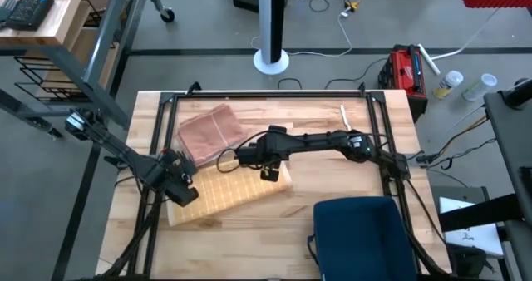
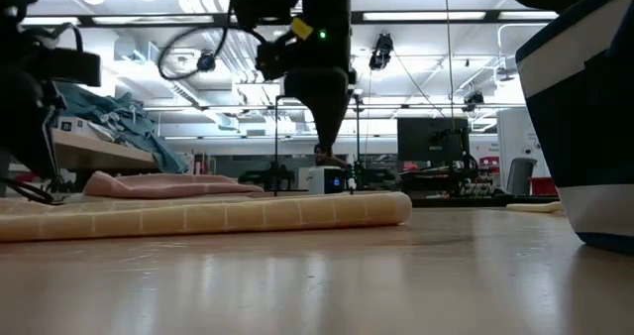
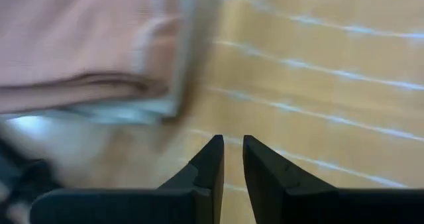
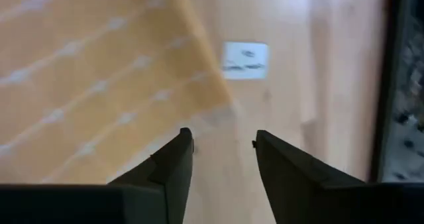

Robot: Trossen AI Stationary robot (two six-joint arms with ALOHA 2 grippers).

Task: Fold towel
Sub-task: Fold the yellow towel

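Observation:
A yellow towel [image 1: 229,194] with a pale grid lies folded into a long strip, slanting across the table's middle. Its folded edge shows in the low view [image 2: 208,214]. My left gripper [image 1: 181,189] hangs over the strip's left end [image 3: 318,85], pointing steeply down, fingers [image 3: 233,144] a narrow gap apart with nothing between them. My right gripper [image 1: 270,173] stands by the strip's right end, open. Its fingers [image 4: 222,141] hang above the wood just beside the towel's corner [image 4: 212,105] without holding it.
A folded pink towel [image 1: 212,131] lies just beyond the yellow one, toward the far left. A dark blue bin [image 1: 357,231] stands at the near right. A white label [image 4: 245,59] is stuck to the wood near the yellow towel's corner. A black frame [image 1: 266,96] borders the table.

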